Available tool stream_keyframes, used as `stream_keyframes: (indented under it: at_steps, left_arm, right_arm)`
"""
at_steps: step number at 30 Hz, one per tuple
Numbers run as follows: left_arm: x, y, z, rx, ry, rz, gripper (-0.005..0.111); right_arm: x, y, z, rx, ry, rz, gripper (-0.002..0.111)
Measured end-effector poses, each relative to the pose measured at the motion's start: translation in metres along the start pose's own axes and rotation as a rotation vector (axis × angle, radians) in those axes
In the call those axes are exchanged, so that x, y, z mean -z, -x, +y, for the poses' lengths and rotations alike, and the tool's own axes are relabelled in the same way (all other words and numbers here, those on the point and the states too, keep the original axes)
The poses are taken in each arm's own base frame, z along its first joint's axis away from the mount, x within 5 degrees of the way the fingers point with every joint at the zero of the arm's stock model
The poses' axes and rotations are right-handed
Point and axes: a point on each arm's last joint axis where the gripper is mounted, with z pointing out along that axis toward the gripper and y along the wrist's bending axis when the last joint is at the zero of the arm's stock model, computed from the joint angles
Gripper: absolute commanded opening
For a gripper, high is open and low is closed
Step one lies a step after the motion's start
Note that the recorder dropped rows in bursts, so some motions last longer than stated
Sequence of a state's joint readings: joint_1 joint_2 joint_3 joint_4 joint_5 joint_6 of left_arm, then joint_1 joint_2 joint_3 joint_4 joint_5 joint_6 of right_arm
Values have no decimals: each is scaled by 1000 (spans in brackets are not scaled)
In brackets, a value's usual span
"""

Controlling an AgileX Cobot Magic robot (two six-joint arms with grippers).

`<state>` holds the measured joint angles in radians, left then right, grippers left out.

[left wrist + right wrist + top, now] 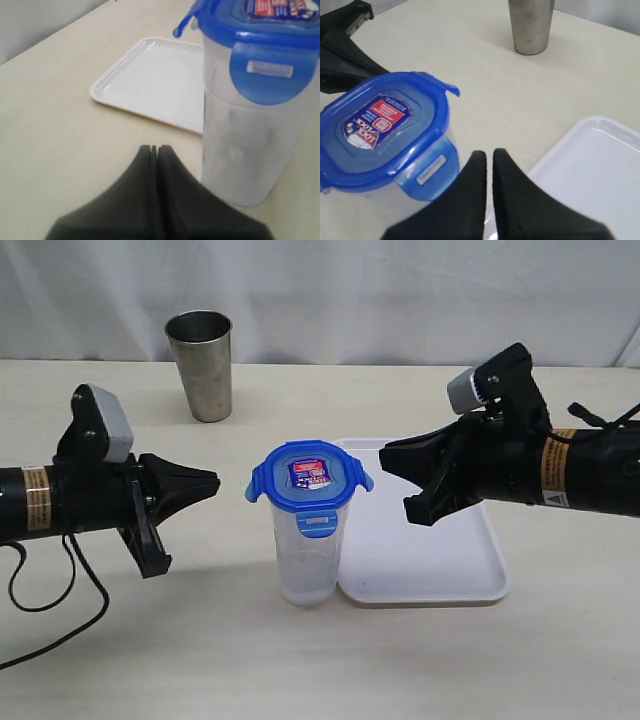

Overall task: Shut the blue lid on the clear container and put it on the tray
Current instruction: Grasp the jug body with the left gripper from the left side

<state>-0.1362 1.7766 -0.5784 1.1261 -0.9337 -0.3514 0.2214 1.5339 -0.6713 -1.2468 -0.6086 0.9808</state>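
The clear container stands upright on the table, close against the left edge of the white tray. The blue lid sits on top of it. Its front flap hangs down over the rim and its side flaps stick outward. My left gripper is shut and empty, hovering left of the container near lid height. My right gripper is shut and empty, over the tray just right of the lid. The left wrist view shows my gripper beside the container. The right wrist view shows my gripper next to the lid.
A steel cup stands at the back left, well apart from both arms. A black cable loops on the table under the left arm. A white curtain closes the back of the table.
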Motion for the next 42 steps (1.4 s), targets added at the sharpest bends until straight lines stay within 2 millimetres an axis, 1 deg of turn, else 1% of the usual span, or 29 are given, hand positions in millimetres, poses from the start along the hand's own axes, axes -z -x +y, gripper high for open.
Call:
stream_keyframes:
  at_steps: [3, 6, 8, 9, 10, 11, 12, 13, 14, 15, 17, 18, 19, 22, 28, 34, 42]
  left_arm:
    - [11, -12, 2, 41, 1, -78, 0]
    - [15, -26, 3, 90, -17, -135, 0]
    - [11, -39, 2, 108, -42, -118, 0]
    - [2, -50, 1, 113, -76, -99, 0]
    - [-4, -53, 0, 104, -100, -93, 0]
    - [-15, -54, -2, 60, -161, -90, 1]
    - [-19, -54, -3, 44, -183, -92, 8]
    - [-27, -50, -7, 22, -214, -103, 12]
    - [-30, -48, -8, 16, -219, -109, 28]
    - [-34, -45, -9, 18, -207, -122, 50]
    - [-38, -43, -9, 35, -180, -133, 86]
    - [-40, -45, -10, 43, -179, -131, 97]
    - [-42, -45, -12, 47, -182, -130, 101]
    - [-48, -46, -20, 28, -211, -123, 101]
    - [-53, -43, -28, 4, -241, -125, 101]
    - [-64, -43, -35, -37, -209, -126, 101]
    - [-73, -38, -28, -80, -209, -143, 101]
  right_arm:
    - [7, 5, -1, 18, -48, -1, 5]
    - [12, 9, -1, 28, -70, -11, 5]
    - [15, 13, 1, 36, -75, -24, 5]
    - [17, 15, 2, 40, -77, -34, 5]
    - [18, 16, 2, 41, -81, -35, 5]
    - [19, 16, 1, 41, -90, -33, 5]
    - [19, 16, 1, 42, -96, -31, 5]
    - [19, 15, -1, 33, -117, -19, 5]
    - [19, 14, -2, 29, -126, -11, 5]
    - [20, 13, -3, 29, -142, 3, 5]
    - [20, 12, -4, 30, -154, 12, 5]
    - [20, 12, -4, 30, -154, 12, 5]
    - [20, 12, -4, 30, -154, 12, 5]
    - [20, 12, -4, 28, -156, 13, 5]
    - [20, 12, -4, 19, -156, 13, 5]
    - [20, 12, -5, 9, -157, 13, 5]
    - [20, 7, -3, 2, -154, 26, 5]
